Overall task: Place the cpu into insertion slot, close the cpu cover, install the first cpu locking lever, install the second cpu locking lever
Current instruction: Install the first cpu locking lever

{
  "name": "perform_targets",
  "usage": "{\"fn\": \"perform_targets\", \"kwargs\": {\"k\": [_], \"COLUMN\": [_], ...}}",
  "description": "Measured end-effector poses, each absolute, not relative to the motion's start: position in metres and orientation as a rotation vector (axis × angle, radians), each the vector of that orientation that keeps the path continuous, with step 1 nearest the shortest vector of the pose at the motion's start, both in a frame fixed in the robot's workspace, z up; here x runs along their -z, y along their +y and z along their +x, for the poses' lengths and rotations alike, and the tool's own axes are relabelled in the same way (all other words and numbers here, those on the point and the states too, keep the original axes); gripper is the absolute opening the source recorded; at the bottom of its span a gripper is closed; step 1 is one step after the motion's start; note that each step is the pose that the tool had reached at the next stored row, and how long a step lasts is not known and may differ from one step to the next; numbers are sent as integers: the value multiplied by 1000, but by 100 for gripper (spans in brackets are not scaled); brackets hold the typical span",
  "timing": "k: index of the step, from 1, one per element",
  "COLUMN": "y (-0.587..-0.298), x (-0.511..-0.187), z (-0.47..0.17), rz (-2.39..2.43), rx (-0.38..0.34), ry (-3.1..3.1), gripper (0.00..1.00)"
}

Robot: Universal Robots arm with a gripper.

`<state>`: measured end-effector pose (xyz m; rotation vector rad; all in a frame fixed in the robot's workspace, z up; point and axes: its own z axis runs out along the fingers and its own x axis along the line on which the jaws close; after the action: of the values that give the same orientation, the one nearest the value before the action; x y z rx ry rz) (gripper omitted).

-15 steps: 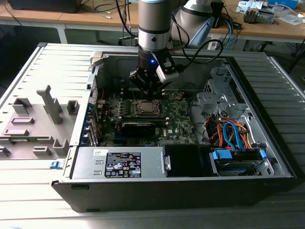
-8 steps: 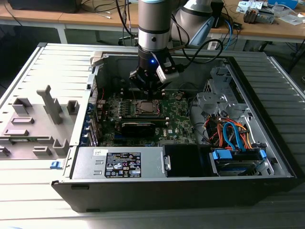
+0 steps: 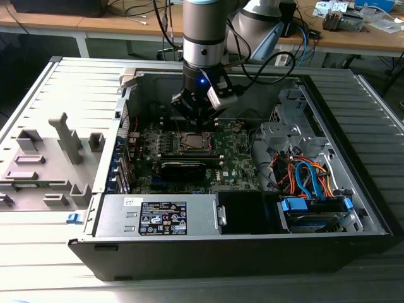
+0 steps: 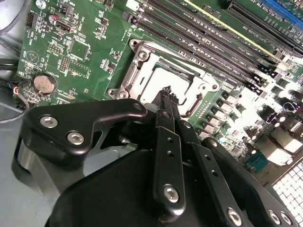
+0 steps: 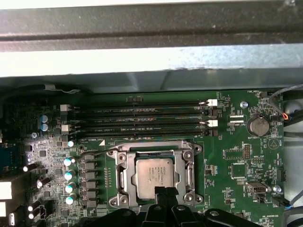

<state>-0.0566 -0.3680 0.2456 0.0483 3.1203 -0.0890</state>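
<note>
An open black computer case (image 3: 252,243) lies on a grey slatted table (image 3: 379,126), with wooden workbenches (image 3: 126,28) behind. The small silvery-grey square cpu (image 5: 155,174) sits in the silver-rimmed insertion slot (image 5: 116,153), framed by the thin silver cpu cover (image 5: 124,176). The black gripper (image 4: 165,91) hangs just above, its fingers seemingly pressed together and hiding part of the socket's far edge.

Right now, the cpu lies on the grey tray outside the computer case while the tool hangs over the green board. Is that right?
Not quite. The cpu sits in the insertion slot on the green board, as the first wrist view shows; the tool does hang over that board.
</note>
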Motion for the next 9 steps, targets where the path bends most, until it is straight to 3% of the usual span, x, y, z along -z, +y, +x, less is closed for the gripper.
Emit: {"fn": "perform_targets", "kwargs": {"k": [9], "y": [-368], "x": [-246], "z": [-57], "rz": [34], "rx": [89], "ry": [3120], "gripper": [11]}}
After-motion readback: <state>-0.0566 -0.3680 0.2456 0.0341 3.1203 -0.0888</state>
